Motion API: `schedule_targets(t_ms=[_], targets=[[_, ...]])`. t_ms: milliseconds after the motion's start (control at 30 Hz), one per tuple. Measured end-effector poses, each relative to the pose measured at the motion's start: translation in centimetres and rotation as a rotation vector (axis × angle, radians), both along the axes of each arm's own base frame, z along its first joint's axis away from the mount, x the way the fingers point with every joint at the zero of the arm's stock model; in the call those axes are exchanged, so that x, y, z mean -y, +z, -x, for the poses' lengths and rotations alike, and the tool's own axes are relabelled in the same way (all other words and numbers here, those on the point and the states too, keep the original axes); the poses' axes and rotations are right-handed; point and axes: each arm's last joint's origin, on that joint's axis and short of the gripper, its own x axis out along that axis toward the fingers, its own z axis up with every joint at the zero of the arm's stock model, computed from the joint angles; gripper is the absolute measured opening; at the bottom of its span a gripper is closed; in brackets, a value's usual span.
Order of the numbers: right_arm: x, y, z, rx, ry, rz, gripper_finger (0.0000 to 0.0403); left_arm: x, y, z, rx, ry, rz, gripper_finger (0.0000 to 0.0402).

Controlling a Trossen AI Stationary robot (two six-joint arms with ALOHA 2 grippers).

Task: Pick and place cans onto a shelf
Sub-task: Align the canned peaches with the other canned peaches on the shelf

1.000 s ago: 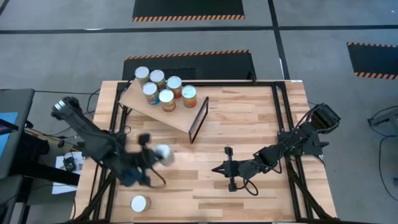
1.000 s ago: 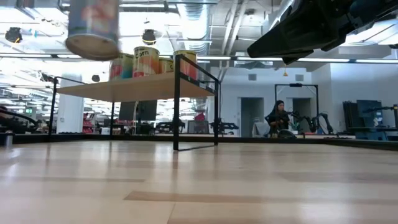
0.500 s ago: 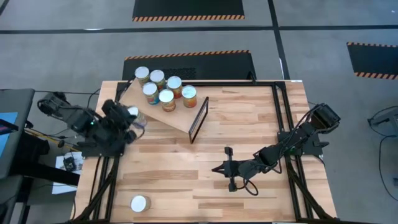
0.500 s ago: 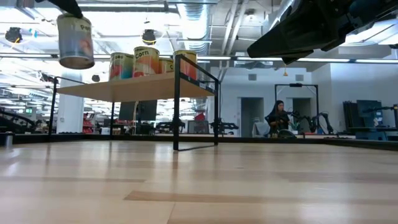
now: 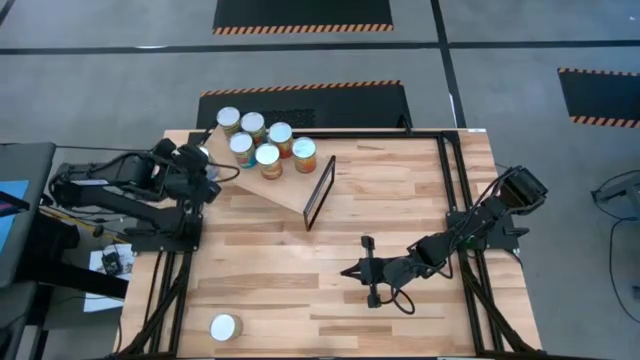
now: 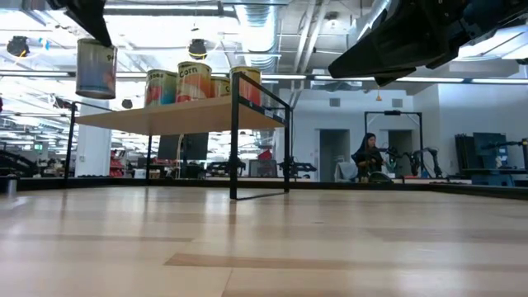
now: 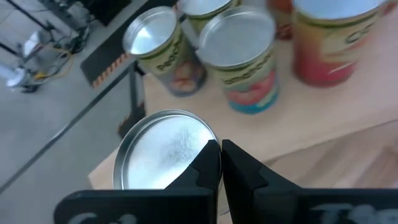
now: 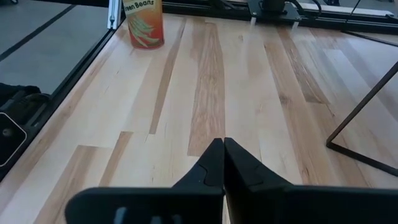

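Shelf [image 5: 283, 185]: six cans [image 5: 268, 154] placed. Left gripper [image 5: 207, 172] clenches a seventh can [image 6: 96, 68] above the shelf's open end. One can [image 5: 224, 326] awaits you on the tabletop [image 5: 400, 200]. Right gripper [image 5: 352, 271] rests pinched empty.

We see the shelf [image 5: 278, 190] as a light plywood board slanting across the upper left of the high view, with a thin black frame [image 5: 320, 190] at its lower right end. Six cans [image 5: 267, 158] stand upright on it in a tight cluster, silver lids up, labels orange, yellow and greenish. A seventh can [image 6: 96, 68] hangs upright in the air at the top left of the low view, just beside the board's left end, held by the left gripper [image 5: 200, 165]. The eighth can [image 5: 224, 326] stands alone at the lower left.
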Motion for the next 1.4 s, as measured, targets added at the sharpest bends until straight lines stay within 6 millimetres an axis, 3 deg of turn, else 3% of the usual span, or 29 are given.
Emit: schedule_targets(t_ms=[533,833,1400], targets=[[0.0,0.0,0.0,0.000,-0.001,-0.002,0.0015,-4.4,0.3,-1.7,-0.057,0.042,0.043,0.0000],[0.0,-0.1,0.1,-0.010,0.000,0.004,0.0016,-7.0,0.1,-2.2,0.003,0.123,0.118,0.0000],[0.0,-0.1,0.1,-0.014,0.000,0.006,0.0014,-8.9,-0.2,-3.4,0.078,0.222,0.120,0.0004]])
